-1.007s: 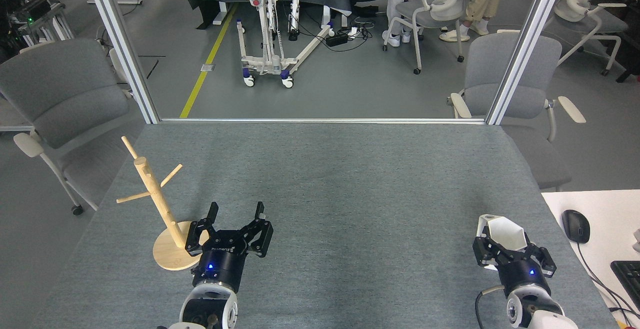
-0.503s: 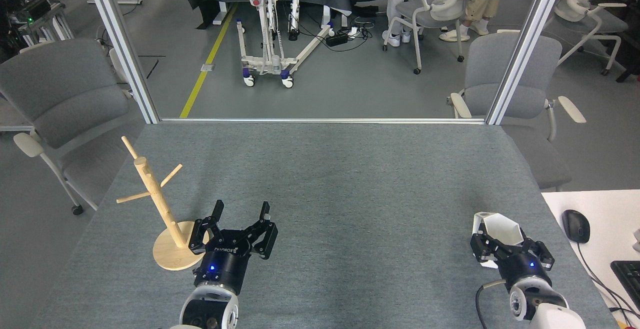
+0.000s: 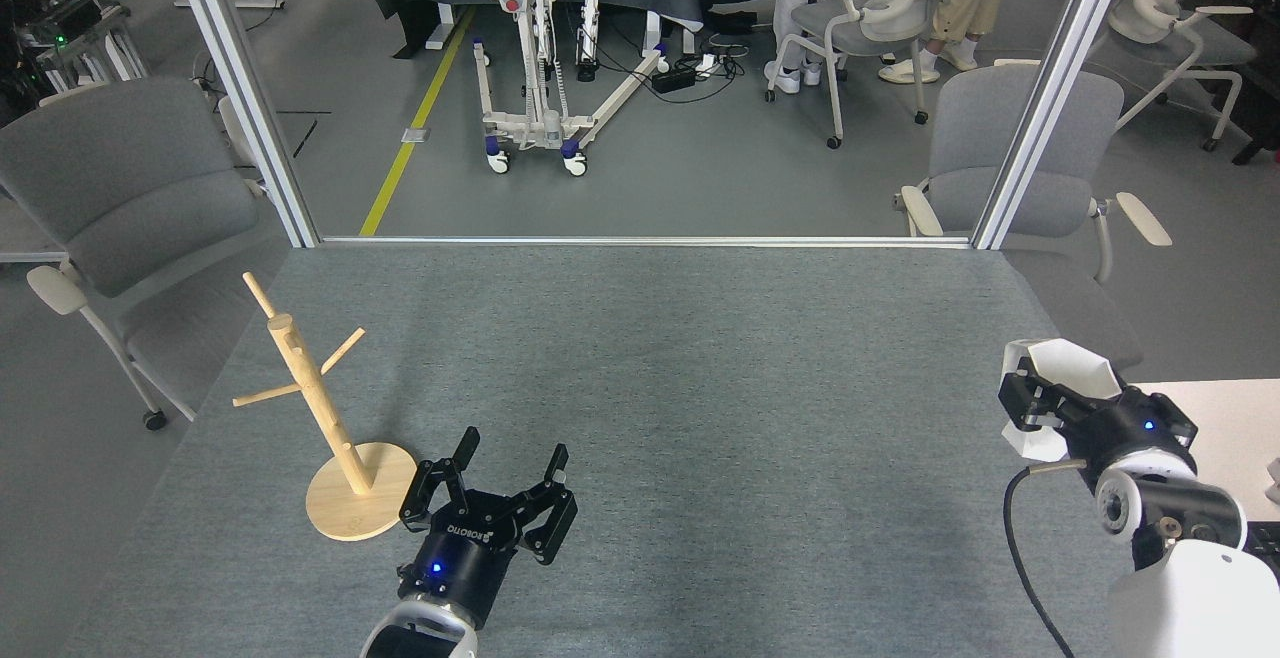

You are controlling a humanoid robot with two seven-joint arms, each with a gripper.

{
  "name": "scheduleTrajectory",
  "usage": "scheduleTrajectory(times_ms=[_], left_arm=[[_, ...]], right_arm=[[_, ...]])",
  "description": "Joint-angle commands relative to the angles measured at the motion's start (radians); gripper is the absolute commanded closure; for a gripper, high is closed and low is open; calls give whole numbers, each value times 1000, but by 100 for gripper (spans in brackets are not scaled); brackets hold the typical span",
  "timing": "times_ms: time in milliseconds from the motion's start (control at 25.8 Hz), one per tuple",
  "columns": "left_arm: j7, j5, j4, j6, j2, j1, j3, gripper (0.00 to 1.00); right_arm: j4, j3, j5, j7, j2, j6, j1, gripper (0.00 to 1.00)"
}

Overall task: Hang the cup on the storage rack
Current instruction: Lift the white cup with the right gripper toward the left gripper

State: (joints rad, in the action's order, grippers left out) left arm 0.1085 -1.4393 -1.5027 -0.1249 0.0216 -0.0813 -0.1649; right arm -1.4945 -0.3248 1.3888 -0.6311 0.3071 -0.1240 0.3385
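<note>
The white faceted cup (image 3: 1058, 378) is held off the table at the right edge, mouth tilted up and to the right, with my right gripper (image 3: 1040, 400) shut on it. The wooden storage rack (image 3: 318, 408) stands on its round base at the near left of the grey table, its three pegs bare. My left gripper (image 3: 510, 456) is well above the table, just right of the rack's base, fingers spread open with nothing between them.
The grey felt table (image 3: 660, 368) spans the view, framed by two aluminium posts (image 3: 245, 98) at its far corners. Grey chairs (image 3: 120, 188) stand at both sides. A white desk with a mouse and keyboard lies at the right, partly behind my right arm.
My right gripper has lifted the cup up and to the right, off the table. My left gripper has slid right and nearer, away from the rack's base.
</note>
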Motion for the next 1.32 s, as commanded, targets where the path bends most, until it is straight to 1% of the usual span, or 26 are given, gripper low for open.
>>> scheduleTrajectory(times_ms=[0, 77, 116, 194, 271, 387, 465, 581, 697, 852, 1045, 1200, 1278], left_arm=[[0, -75, 6, -55, -11, 23, -28, 2], [2, -176, 6, -53, -9, 31, -64, 2], [2, -214, 3, -53, -5, 34, -73, 2], [2, -231, -1, -61, -3, 32, -91, 2], [0, -231, 1, -61, 1, 20, -119, 2], [-1, -230, 6, -62, 9, -22, -148, 2], [-1, -230, 13, -61, 14, -54, -166, 2], [-9, -230, 30, -62, 31, -112, -176, 2], [-12, -230, 55, -67, 34, -184, -177, 2], [-13, -231, 104, -98, 52, -235, -182, 2], [-12, -237, 108, -104, 49, -245, -182, 2], [-16, -240, 108, -183, 52, -255, -183, 2], [-16, -242, 111, -208, 54, -270, -197, 2]], right_arm=[[-190, -20, -51, -217, -37, 72, 74, 99], [-222, -10, -51, -256, -89, 133, 140, 100], [-230, 13, -51, -262, -103, 156, 172, 100], [-234, 82, -51, -266, -111, 208, 215, 100], [-251, 147, -51, -266, -105, 294, 244, 100], [-274, 240, -34, -268, -105, 409, 246, 100], [-280, 297, -1, -283, -106, 474, 246, 100], [-299, 368, 33, -381, -109, 535, 247, 100], [-299, 425, 70, -414, -111, 573, 252, 100], [-299, 483, 122, -417, -106, 627, 257, 100], [-299, 535, 125, -412, -105, 655, 243, 100], [-290, 587, 133, -406, -106, 655, 237, 100], [-283, 615, 156, -406, -114, 662, 237, 100]])
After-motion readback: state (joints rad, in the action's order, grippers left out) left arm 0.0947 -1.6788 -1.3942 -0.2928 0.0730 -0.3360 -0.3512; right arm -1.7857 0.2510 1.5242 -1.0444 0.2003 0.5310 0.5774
